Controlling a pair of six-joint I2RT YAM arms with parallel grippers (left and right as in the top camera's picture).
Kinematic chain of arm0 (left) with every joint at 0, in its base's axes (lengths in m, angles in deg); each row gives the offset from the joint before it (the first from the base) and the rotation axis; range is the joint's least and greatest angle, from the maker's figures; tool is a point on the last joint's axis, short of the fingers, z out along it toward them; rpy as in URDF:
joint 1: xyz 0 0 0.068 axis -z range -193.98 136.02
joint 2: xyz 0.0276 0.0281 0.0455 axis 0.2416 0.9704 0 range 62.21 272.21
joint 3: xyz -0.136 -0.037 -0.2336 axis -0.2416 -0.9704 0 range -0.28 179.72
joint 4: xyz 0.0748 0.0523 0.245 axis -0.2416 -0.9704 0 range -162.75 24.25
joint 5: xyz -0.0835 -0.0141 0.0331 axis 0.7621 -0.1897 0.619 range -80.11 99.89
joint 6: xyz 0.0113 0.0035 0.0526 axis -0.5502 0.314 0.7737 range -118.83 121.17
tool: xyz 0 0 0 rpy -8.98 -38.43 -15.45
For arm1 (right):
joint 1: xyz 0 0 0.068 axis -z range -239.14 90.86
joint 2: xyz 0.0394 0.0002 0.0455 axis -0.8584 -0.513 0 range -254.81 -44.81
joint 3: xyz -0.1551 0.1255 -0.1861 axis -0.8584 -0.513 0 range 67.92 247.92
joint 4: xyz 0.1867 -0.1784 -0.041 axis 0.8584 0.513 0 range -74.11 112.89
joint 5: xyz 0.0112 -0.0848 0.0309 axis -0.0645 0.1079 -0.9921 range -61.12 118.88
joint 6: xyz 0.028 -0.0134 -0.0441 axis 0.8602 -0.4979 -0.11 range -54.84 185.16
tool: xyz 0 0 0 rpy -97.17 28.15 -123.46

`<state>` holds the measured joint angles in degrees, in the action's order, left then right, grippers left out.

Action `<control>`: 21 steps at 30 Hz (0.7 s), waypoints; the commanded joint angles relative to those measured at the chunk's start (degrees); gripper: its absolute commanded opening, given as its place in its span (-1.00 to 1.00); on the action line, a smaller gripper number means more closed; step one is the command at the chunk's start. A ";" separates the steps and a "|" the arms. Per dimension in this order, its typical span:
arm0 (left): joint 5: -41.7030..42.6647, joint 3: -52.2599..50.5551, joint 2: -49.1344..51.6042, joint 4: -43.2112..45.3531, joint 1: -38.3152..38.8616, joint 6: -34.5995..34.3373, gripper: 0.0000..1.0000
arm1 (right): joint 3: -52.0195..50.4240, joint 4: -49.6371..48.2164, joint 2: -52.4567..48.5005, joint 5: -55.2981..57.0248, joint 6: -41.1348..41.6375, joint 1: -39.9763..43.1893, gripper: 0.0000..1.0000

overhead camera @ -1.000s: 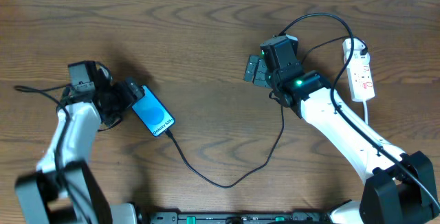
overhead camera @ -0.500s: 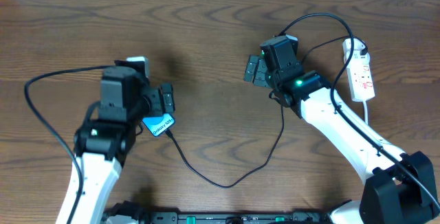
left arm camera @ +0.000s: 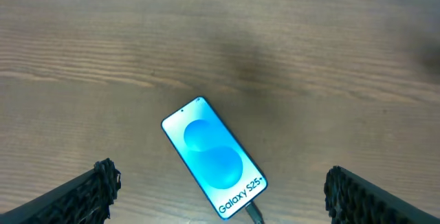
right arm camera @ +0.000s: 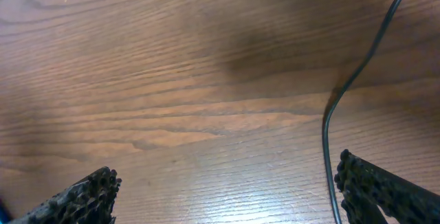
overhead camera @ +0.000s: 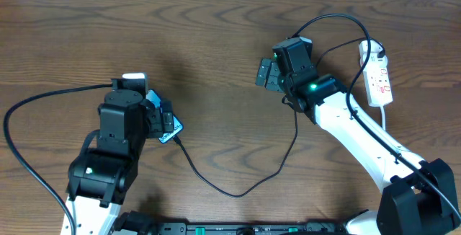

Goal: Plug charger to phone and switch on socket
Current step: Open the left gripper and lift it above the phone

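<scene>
The phone (left arm camera: 213, 157) lies flat on the wood with its blue screen lit. The charger (overhead camera: 238, 190) is a thin black cable, and its connector (left arm camera: 253, 214) sits at the phone's lower edge, apparently plugged in. My left gripper (left arm camera: 221, 177) hangs open above the phone, holding nothing. In the overhead view the left gripper (overhead camera: 161, 117) hides most of the phone (overhead camera: 171, 127). The white socket (overhead camera: 378, 76) lies at the far right. My right gripper (overhead camera: 265, 74) is open and empty over bare table, well left of the socket, with the charger (right arm camera: 330, 128) beside its right finger.
The socket's white cord (overhead camera: 382, 120) runs toward the front past the right arm. A thick black arm cable (overhead camera: 43, 102) loops left of the left arm. A black rail (overhead camera: 238, 228) lines the table's front edge.
My left arm has swung from the left side up over the phone, so it now covers most of it from overhead. The right arm has not moved.
</scene>
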<state>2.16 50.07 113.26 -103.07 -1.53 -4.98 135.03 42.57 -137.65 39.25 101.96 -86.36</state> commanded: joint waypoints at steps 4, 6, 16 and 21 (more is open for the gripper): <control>-1.33 0.24 1.36 -0.17 0.17 0.57 0.94 | 0.33 0.11 0.59 1.07 -0.46 0.13 0.98; -1.33 0.24 1.73 -0.17 0.17 0.57 0.94 | 0.33 0.11 0.59 1.07 -0.46 0.13 0.98; -1.33 0.24 4.22 -0.20 0.17 0.57 0.96 | 0.33 0.07 0.59 1.07 -0.46 0.13 0.99; -1.33 0.24 4.96 0.09 0.17 0.57 0.94 | 0.33 0.11 0.59 1.07 -0.46 0.13 0.98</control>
<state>1.99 50.07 117.79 -102.98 -1.53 -4.94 135.03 42.66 -137.65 39.23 101.96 -86.36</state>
